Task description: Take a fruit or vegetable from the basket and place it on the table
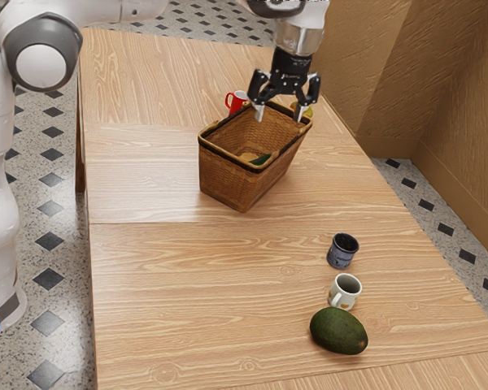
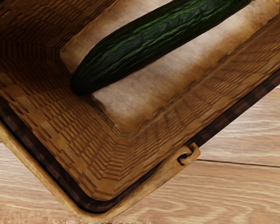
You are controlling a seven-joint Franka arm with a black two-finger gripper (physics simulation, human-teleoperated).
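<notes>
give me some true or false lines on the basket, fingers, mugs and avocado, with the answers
1. A cucumber lies in the wicker basket. True.
2. The fingers are closed on the cucumber. False: they stand apart above the wicker basket, holding nothing.
3. The white mug stands between the blue mug and the avocado. True.
4. The avocado is in the wicker basket. False: it lies on the wooden table.
</notes>
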